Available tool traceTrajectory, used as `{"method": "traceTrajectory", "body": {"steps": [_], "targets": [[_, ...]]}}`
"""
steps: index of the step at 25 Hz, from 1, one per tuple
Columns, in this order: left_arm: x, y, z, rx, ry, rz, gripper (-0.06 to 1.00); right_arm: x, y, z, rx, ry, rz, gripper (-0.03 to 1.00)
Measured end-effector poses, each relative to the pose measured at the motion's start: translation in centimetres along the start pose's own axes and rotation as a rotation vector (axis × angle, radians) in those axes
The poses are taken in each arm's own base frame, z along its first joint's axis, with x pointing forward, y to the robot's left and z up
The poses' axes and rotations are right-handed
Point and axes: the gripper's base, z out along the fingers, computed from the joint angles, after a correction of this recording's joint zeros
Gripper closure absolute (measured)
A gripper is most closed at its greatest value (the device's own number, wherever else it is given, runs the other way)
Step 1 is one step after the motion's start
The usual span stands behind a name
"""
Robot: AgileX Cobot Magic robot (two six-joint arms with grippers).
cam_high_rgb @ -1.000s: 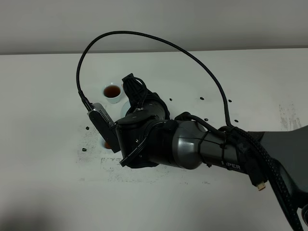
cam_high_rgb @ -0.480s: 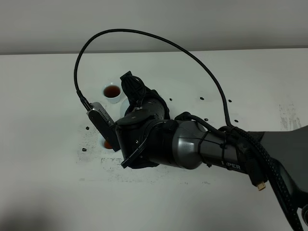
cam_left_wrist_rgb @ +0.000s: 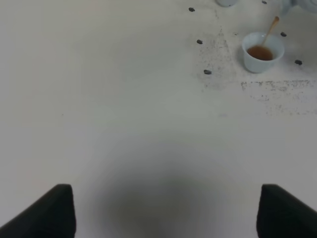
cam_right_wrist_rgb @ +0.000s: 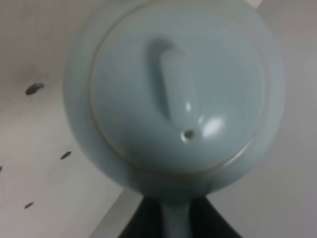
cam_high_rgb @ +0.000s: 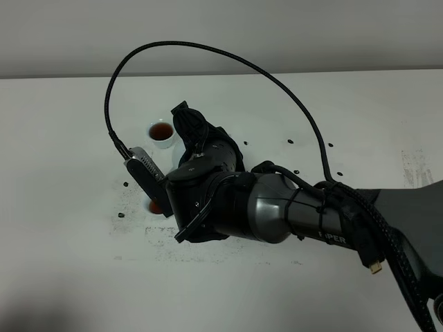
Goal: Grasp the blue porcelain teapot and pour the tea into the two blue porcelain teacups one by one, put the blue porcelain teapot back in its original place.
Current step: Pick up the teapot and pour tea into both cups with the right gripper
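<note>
The blue porcelain teapot (cam_right_wrist_rgb: 173,94) fills the right wrist view, seen from above its lid and knob. My right gripper (cam_right_wrist_rgb: 173,220) is shut on its handle. In the high view the right arm reaches across the middle and hides most of the teapot; only a pale sliver (cam_high_rgb: 178,153) shows below the right gripper (cam_high_rgb: 188,124). One teacup (cam_high_rgb: 160,132) holding brown tea stands just behind the arm. The other teacup (cam_left_wrist_rgb: 262,51) shows in the left wrist view, with a thin stream of tea (cam_left_wrist_rgb: 271,29) falling into it; in the high view it (cam_high_rgb: 153,206) is nearly hidden. My left gripper (cam_left_wrist_rgb: 166,213) is open and empty over bare table.
The white table (cam_high_rgb: 62,138) carries small dark specks (cam_left_wrist_rgb: 207,72) and scuff marks around the cups. A black cable (cam_high_rgb: 208,52) arcs above the right arm. The right arm's body (cam_high_rgb: 291,214) covers the table's middle.
The right gripper and wrist have turned slightly to the left with the teapot. The cups have not moved.
</note>
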Motion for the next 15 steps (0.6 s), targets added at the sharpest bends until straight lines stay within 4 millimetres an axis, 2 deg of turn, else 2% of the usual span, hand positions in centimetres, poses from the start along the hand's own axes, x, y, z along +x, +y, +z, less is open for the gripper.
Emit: {"method": "traceTrajectory", "body": {"steps": [15], "targets": [[0.00,0.00,0.00,0.000,0.000,0.000,0.19,0.00,-0.01,0.00,0.001,0.000,-0.007,0.89]]}}
